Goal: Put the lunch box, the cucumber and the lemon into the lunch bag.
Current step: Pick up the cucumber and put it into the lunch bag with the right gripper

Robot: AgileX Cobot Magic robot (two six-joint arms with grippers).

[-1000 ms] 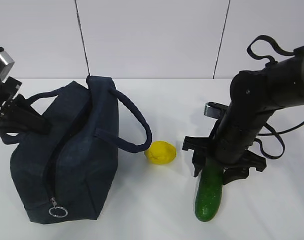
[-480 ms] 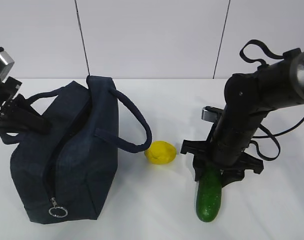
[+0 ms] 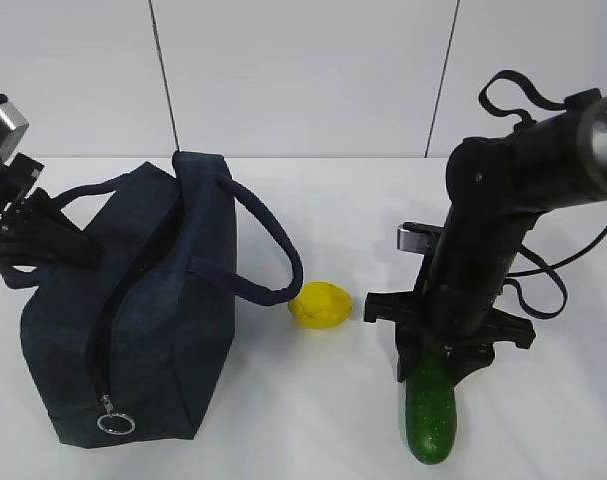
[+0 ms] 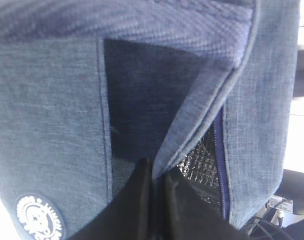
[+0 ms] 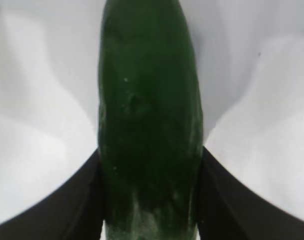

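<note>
Your right gripper (image 3: 429, 372) is closing its jaws onto the long dark green cucumber (image 3: 430, 410), now touching both flanks on the white tabletop (image 3: 313, 420). Your left gripper (image 4: 157, 175), jaws pressed together, is pinching the navy fabric lunch bag (image 3: 163, 310) at its opening, ready for loading.

Seen from the front at a downward slant, the exterior view takes in the whole white table (image 3: 323, 190), facing the wall behind it. The left wrist view sits tight against the lunch bag (image 4: 51, 100), its denim weave filling the frame (the same bag (image 3: 133, 320) stands at left in the exterior view). The right wrist view looks straight along the cucumber (image 5: 149, 125) from very close, tabletop behind it; the exterior view shows that cucumber (image 3: 430, 415) at lower right.
</note>
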